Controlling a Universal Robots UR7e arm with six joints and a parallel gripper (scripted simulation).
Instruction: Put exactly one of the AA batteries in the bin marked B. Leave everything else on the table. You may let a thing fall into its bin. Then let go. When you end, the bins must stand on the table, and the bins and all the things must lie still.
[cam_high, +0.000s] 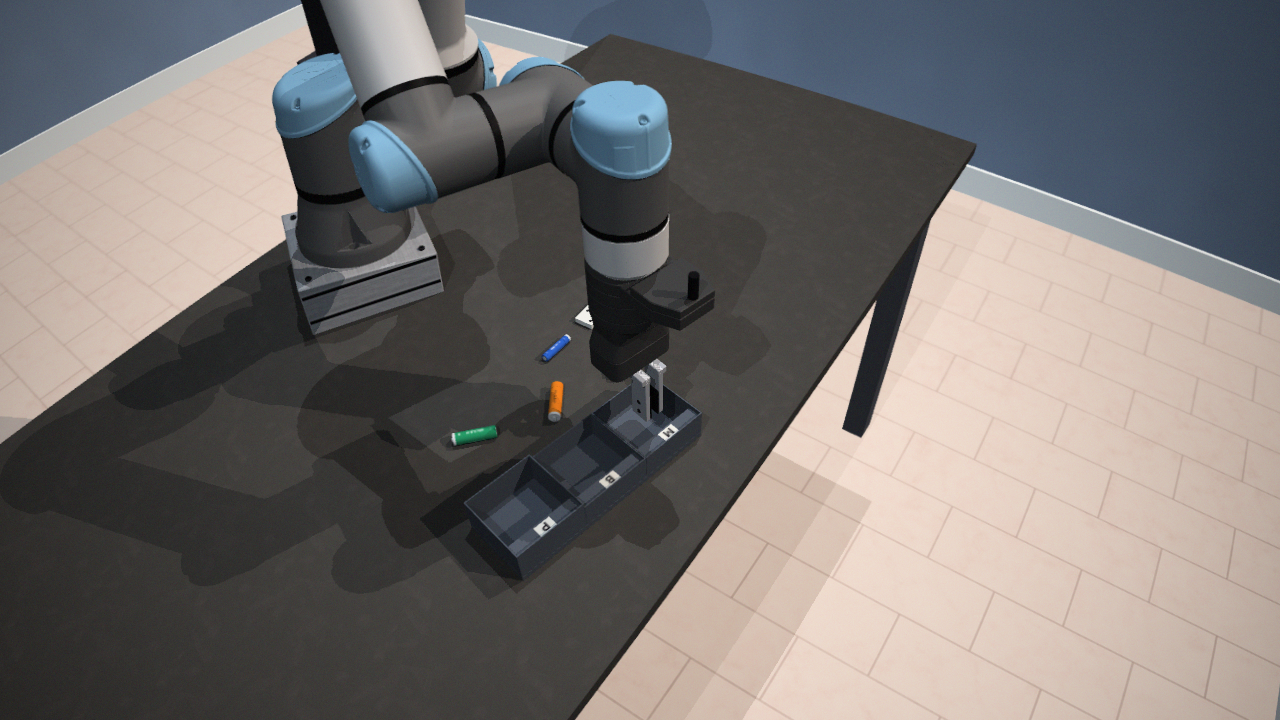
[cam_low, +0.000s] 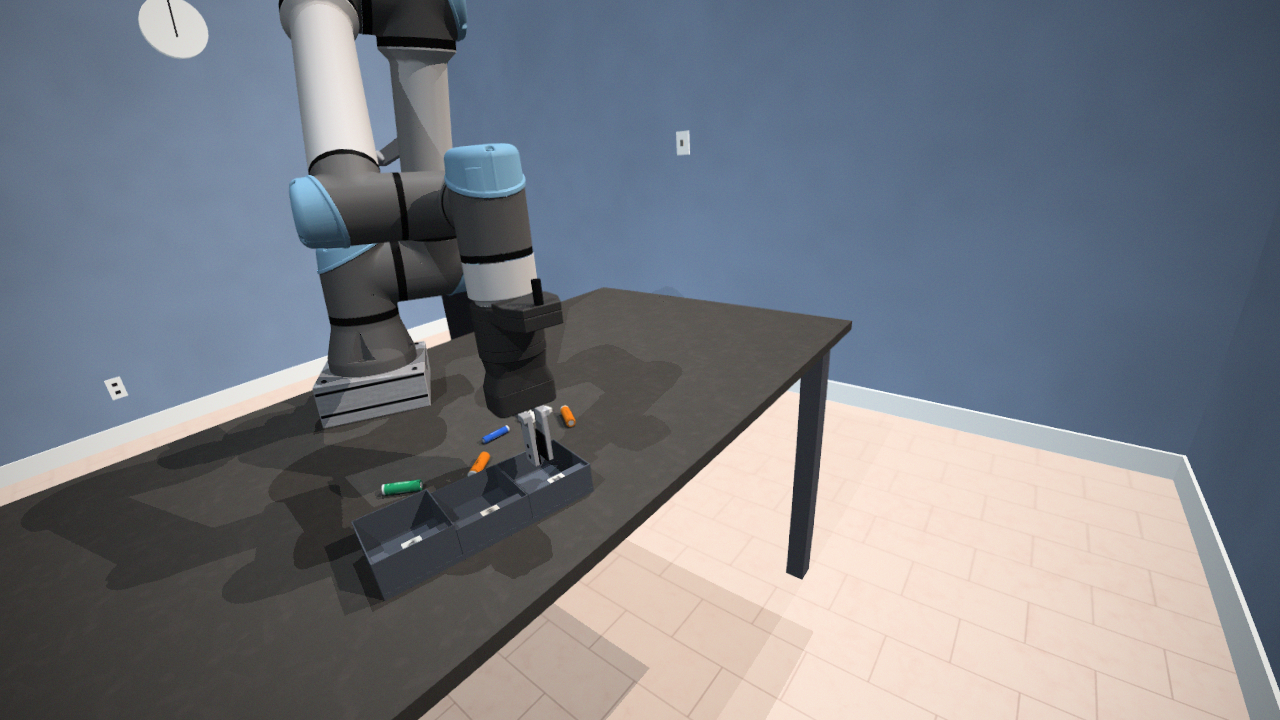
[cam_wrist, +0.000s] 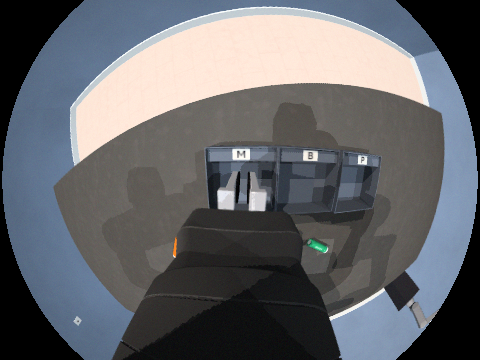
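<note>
Three joined dark bins stand near the table's front edge: M (cam_high: 651, 422), B (cam_high: 595, 462) and P (cam_high: 526, 514). My gripper (cam_high: 651, 404) hangs upright over bin M, with its fingertips just inside the rim. The fingers stand close together with a narrow gap, and I see nothing between them. The wrist view shows the fingers over M, with bin B (cam_wrist: 308, 182) to their right. An orange battery (cam_high: 555, 400), a green battery (cam_high: 474, 436) and a smaller blue battery (cam_high: 555, 347) lie on the table behind the bins. All three bins look empty.
A second orange battery (cam_low: 567, 414) lies behind the gripper, hidden by the arm in the top view. A small white flat piece (cam_high: 583, 315) lies beside the wrist. The robot base (cam_high: 362, 277) stands at the back left. The table edge runs just in front of the bins.
</note>
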